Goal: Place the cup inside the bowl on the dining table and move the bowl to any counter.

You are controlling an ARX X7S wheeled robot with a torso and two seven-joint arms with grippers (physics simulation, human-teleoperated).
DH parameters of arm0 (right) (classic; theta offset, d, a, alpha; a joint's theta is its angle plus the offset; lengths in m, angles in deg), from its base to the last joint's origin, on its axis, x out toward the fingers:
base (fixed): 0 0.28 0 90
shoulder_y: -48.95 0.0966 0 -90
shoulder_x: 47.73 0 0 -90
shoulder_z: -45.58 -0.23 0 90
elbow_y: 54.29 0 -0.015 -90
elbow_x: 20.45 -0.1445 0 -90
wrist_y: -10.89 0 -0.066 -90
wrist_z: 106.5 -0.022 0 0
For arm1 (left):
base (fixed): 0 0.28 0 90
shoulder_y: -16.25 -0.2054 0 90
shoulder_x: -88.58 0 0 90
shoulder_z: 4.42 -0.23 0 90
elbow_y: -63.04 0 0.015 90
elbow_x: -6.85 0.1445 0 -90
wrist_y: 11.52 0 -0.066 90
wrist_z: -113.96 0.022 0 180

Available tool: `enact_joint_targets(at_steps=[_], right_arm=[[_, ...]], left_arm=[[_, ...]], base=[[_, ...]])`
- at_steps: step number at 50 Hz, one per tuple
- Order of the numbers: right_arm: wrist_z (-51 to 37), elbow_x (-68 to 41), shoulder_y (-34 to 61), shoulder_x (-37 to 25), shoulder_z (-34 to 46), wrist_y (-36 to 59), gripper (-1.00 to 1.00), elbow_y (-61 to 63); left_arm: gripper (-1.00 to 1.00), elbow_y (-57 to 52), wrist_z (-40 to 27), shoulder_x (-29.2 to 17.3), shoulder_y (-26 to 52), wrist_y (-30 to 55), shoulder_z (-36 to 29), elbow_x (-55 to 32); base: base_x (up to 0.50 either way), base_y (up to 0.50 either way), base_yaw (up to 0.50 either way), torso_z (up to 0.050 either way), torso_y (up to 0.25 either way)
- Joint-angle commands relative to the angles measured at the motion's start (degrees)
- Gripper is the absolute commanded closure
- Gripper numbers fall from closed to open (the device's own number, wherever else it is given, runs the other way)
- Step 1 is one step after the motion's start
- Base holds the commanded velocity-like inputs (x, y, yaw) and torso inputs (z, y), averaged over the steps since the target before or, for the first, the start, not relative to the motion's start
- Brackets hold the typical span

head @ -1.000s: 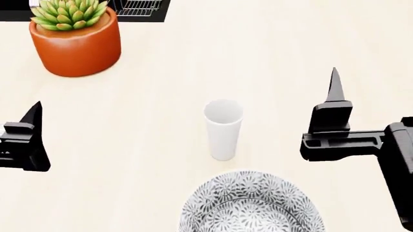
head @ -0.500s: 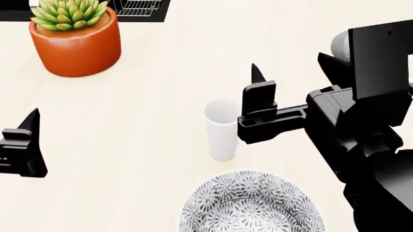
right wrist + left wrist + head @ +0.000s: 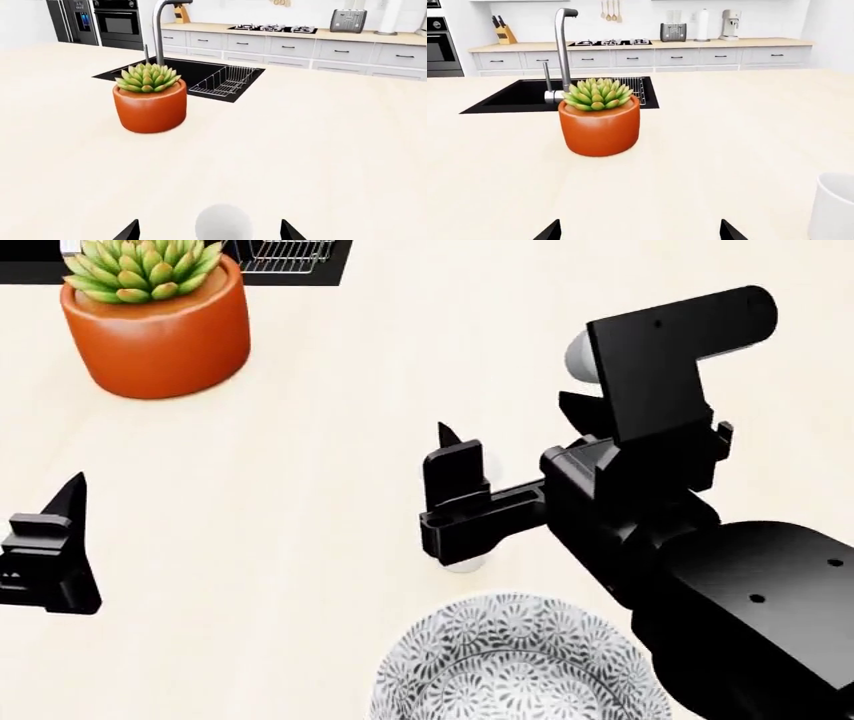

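Observation:
The white cup [image 3: 223,227] stands on the pale dining table [image 3: 334,440], its rim below the spread fingertips of my right gripper [image 3: 209,232], which is open. From the head view that gripper [image 3: 497,465] covers most of the cup [image 3: 465,563]; only its base shows. The patterned bowl [image 3: 521,665] sits just in front of the cup, at the near edge of the view. My left gripper [image 3: 60,520] hangs open to the left, with nothing between its fingers [image 3: 550,231]. The cup [image 3: 834,210] shows at the edge of the left wrist view.
An orange pot with a succulent [image 3: 154,325] stands at the table's far left. Behind it lie a black sink [image 3: 514,95] with a tall faucet [image 3: 564,50] and a wire rack [image 3: 227,82]. A tan counter [image 3: 627,46] runs along the back wall.
My right arm has swung left from the right side until its open fingers are above the cup. The left gripper has barely moved.

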Motion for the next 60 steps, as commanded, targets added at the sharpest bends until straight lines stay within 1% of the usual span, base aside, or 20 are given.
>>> enact_joint_targets(at_steps=[1,7,14,19,20,23,28,35,41,44,56,60], right_arm=[[0.50,1.66,-0.46,-0.14,2.63,-2.39,-1.00,-3.02],[0.51,1.82,-1.24,-0.13,2.99,-2.95,-1.00,-4.12],[1.83,4.30,-2.61,-0.22,4.64,-7.72,-1.00,-8.52],[2.89,5.75,-2.70,0.14,6.12,-10.42,-1.00,-11.72],[3.53,6.62,-2.39,0.30,7.36,-11.62,-1.00,-13.12],[4.38,7.68,-1.37,0.90,8.62,-13.47,-1.00,-15.61],[5.91,9.32,0.26,1.73,10.47,-16.25,-1.00,-20.32],[7.55,11.25,2.25,2.88,12.48,-19.45,-1.00,-26.36],[9.07,12.48,3.70,3.94,14.13,-21.68,-1.00,-31.10],[9.56,12.80,4.18,4.28,14.59,-22.42,-1.00,-32.63],[10.60,14.15,5.76,5.55,16.04,-25.11,-1.00,-37.92],[11.05,14.37,5.81,5.98,16.51,-25.84,-1.00,-39.40]], left_arm=[[-1.00,0.58,-0.20,-0.19,-0.37,-1.19,-0.16,-0.47],[-1.00,0.71,-0.22,-0.57,-0.65,-1.56,-0.45,-0.77],[-1.00,0.99,-0.26,-0.59,-0.97,-2.35,-1.59,-0.22],[-1.00,1.73,-0.39,0.24,-0.60,-3.54,-4.03,1.76],[-1.00,2.16,-0.38,0.79,-0.34,-4.21,-5.43,3.02],[-1.00,2.40,-0.24,0.63,-0.74,-4.91,-5.87,3.38],[-1.00,1.66,-0.21,-0.90,-1.46,-4.05,-3.36,0.74],[-1.00,3.64,-0.54,0.45,-0.74,-6.95,-7.90,4.32],[-1.00,2.46,-0.66,-1.33,-2.05,-6.44,-5.35,1.55],[-1.00,2.93,-0.79,-1.34,-1.92,-7.09,-6.13,1.96],[-1.00,1.96,-0.80,-4.54,-3.99,-7.56,-3.18,-2.10],[-1.00,2.06,-1.15,-4.58,-3.93,-7.71,-3.37,-2.27]], base=[[0.00,0.00,0.00,0.000,0.000],[0.00,0.00,0.00,0.000,0.000],[0.00,0.00,0.00,0.000,0.000],[0.00,0.00,0.00,0.000,0.000],[0.00,0.00,0.00,0.000,0.000],[0.00,0.00,0.00,0.000,0.000],[0.00,0.00,0.00,0.000,0.000],[0.00,0.00,0.00,0.000,0.000],[0.00,0.00,0.00,0.000,0.000],[0.00,0.00,0.00,0.000,0.000],[0.00,0.00,0.00,0.000,0.000],[0.00,0.00,0.00,0.000,0.000]])
